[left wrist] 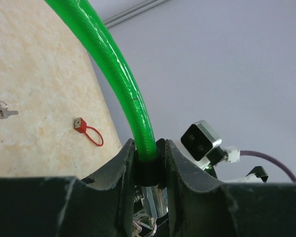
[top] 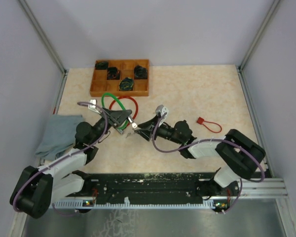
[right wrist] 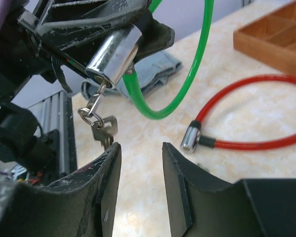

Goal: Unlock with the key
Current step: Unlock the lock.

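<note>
Your right pincer (right wrist: 141, 150) stands partly open and empty, just under the small silver key (right wrist: 103, 132). The key hangs from the green cable lock (right wrist: 113, 52), which the left pincer (left wrist: 150, 163) clamps above the bench (top: 197, 98). Take the key squarely before you turn. Farther back, the wooden compartment tray (top: 119, 94) holds four dark round items (top: 126, 84), each in its own compartment.

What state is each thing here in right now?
green cable lock: held up, clamped at its barrel.
left end effector: shut on the green cable lock.
right end effector: open, empty.
keys: hanging from the lock's barrel.
red cable lock: lying on the table.
</note>
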Controlling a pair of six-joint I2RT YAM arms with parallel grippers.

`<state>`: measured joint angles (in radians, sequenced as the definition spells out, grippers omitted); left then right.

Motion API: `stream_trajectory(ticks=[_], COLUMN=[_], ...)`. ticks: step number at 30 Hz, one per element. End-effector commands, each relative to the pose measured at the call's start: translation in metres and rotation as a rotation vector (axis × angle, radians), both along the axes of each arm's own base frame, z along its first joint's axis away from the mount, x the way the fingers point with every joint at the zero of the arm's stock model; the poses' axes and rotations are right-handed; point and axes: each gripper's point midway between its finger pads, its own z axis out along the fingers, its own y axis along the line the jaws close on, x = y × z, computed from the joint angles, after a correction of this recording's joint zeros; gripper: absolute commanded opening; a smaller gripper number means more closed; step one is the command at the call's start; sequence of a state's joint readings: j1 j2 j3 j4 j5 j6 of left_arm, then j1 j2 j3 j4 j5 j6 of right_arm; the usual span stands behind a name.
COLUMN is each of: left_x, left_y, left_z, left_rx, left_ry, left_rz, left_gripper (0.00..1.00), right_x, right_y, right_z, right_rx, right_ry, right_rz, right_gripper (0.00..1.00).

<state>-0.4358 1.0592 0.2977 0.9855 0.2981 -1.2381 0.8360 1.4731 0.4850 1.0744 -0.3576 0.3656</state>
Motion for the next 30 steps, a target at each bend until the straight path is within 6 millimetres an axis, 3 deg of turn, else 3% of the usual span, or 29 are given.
stream_trajectory(ticks=[1,6,15,21,25,30], left_x=[-0.002,-0.004,-0.006,-0.007,-0.008,-0.009], left_y=[-0.001,-0.006,-0.019,-0.023,-0.022,-0.017], left_z=[0.058,0.061,0.060,0.059,0.062,0.075], left_rx=[-0.085,-0.110,-0.162,-0.179,-0.202,-0.234], left_ry=[-0.144,-0.132,-0.114,-0.102,-0.105,-0.140], left_rz=[0.022,0.025,-0.008,-0.018,-0.018,0.002], left_gripper=[0.00,0.00,0.00,0.00,0.00,0.00], right_x=[0.002,0.005,0.011,0.017,0.019,0.014], right_y=[0.009,0.024,0.033,0.038,0.041,0.045], right_z=[0.064,0.066,0.067,0.060,0.051,0.019], right_rx=[0.204,0.263,0.321,0.312,0.297,0.237], right_ry=[-0.299,-0.328,-0.360,-0.355,-0.343,-0.297], right_rz=[0.009,0.028,0.013,0.004,0.006,0.011], right_gripper=[0.40,0.40,0.38,0.23,0.00,0.00])
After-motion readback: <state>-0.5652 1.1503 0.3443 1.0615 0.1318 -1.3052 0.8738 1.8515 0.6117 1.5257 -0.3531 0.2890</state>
